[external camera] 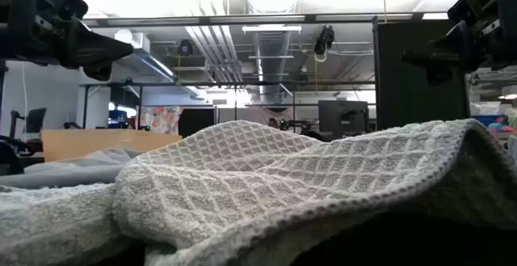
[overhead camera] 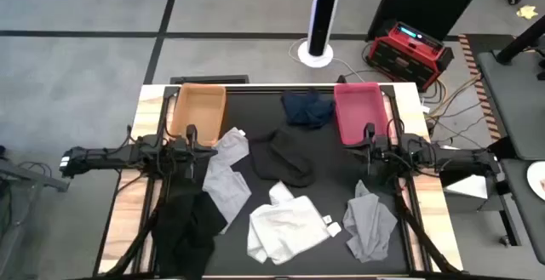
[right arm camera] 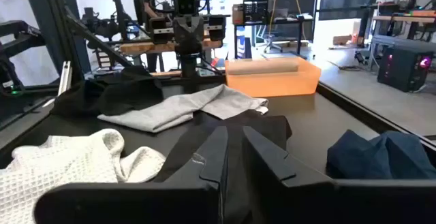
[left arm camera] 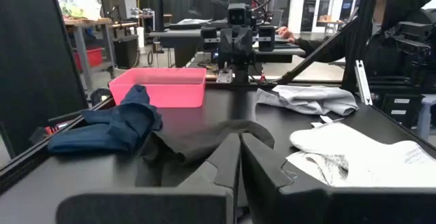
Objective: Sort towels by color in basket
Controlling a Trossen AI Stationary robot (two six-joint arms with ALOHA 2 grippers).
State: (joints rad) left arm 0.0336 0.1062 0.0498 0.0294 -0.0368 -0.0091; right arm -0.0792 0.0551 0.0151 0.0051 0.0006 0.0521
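Several towels lie flat on the black tabletop. A navy one (overhead camera: 306, 108) sits between the orange basket (overhead camera: 197, 110) and the pink basket (overhead camera: 358, 111). In the middle lies a black one (overhead camera: 285, 157), with a light grey one (overhead camera: 226, 178) to its left. Along the near edge are another black one (overhead camera: 192, 229), a white waffle one (overhead camera: 285, 225) and a grey one (overhead camera: 370, 225). My left gripper (overhead camera: 209, 148) hovers shut by the light grey towel. My right gripper (overhead camera: 364, 148) hovers slightly open near the pink basket. Each wrist view shows fingers with nothing between them, shut at the left (left arm camera: 240, 149) and slightly open at the right (right arm camera: 235, 142).
The two baskets stand at the table's far edge, orange at the left and pink at the right. In the low view the white waffle towel (external camera: 283, 185) fills the foreground. A red box (overhead camera: 409, 52) and cables lie on the floor beyond the table.
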